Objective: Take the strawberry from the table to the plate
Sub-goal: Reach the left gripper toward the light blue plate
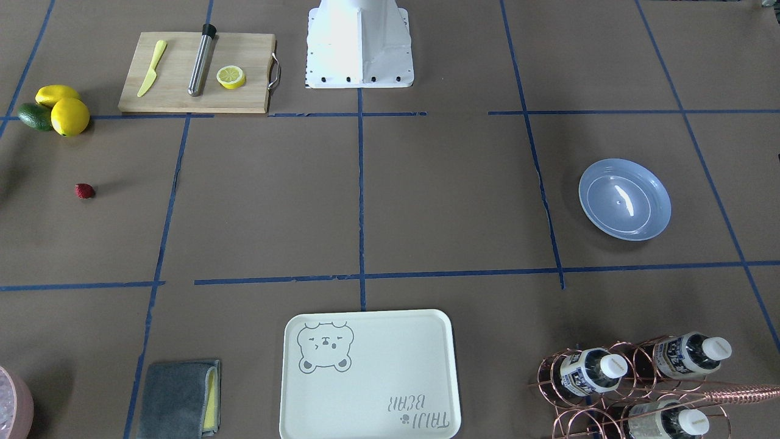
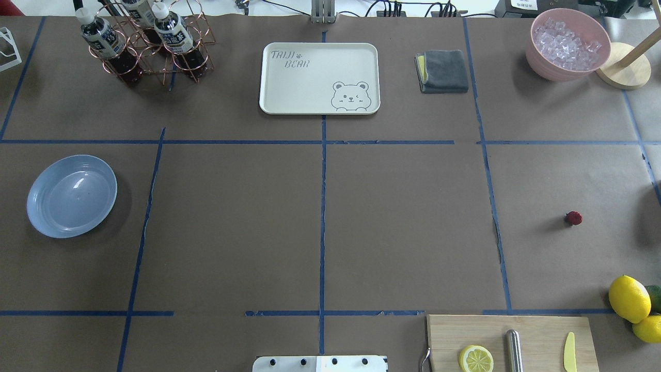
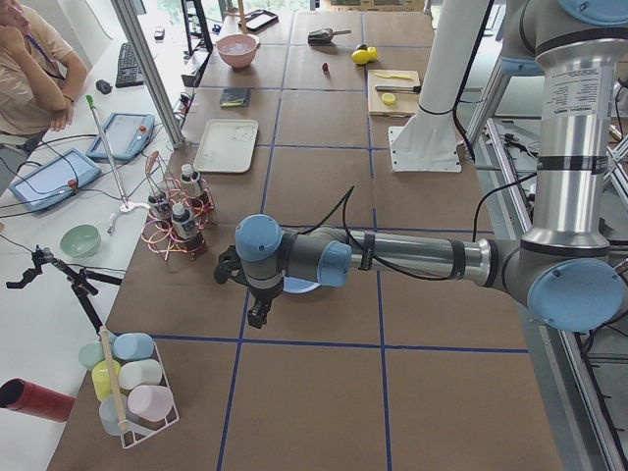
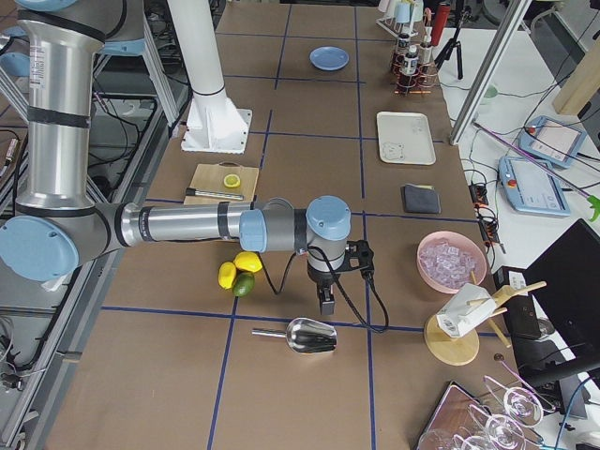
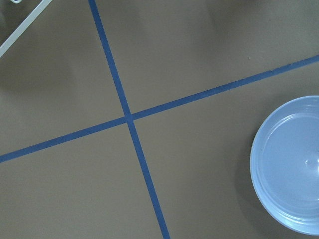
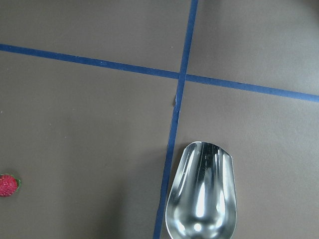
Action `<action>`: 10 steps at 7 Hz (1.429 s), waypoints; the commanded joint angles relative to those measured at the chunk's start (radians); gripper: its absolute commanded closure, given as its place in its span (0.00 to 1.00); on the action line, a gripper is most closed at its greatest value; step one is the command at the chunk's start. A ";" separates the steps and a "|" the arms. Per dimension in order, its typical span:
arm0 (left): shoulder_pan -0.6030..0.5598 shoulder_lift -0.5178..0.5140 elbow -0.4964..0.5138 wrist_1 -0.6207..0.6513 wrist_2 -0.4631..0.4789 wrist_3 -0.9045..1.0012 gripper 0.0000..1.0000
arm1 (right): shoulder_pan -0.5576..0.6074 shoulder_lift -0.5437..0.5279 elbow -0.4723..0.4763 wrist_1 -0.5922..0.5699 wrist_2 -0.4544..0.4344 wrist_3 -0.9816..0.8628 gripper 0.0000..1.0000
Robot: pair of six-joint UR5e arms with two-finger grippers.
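The strawberry [image 2: 573,218] [image 1: 85,191] is a tiny dark-red berry lying alone on the brown table [image 2: 403,222], on my right side. It also shows at the left edge of the right wrist view [image 6: 8,185]. The light-blue plate [image 2: 72,196] [image 1: 624,199] [image 5: 291,164] lies bare on the far left side. My left gripper [image 3: 257,317] hangs high above the table beside the plate. My right gripper [image 4: 324,304] hangs high past the lemons, above a metal scoop. Both show only in the side views, so I cannot tell whether they are open or shut.
Two lemons [image 2: 629,298] and an avocado [image 1: 35,116] lie near the strawberry. A metal scoop [image 6: 202,194] [image 4: 309,335] lies under the right wrist. A cutting board [image 2: 511,341], bear tray [image 2: 319,77], bottle rack [image 2: 147,46], ice bowl [image 2: 568,44] and grey cloth [image 2: 443,71] ring the table.
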 commanded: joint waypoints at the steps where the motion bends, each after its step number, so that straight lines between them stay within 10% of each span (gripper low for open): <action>1: -0.002 0.002 -0.002 0.000 0.008 0.003 0.00 | 0.000 0.000 0.002 0.000 0.000 0.002 0.00; 5: 0.000 -0.003 -0.028 -0.069 0.003 0.005 0.00 | -0.021 0.041 0.015 0.106 -0.003 0.011 0.00; 10: 0.035 -0.041 0.123 -0.792 0.000 -0.160 0.00 | -0.028 0.086 -0.017 0.233 -0.009 0.052 0.00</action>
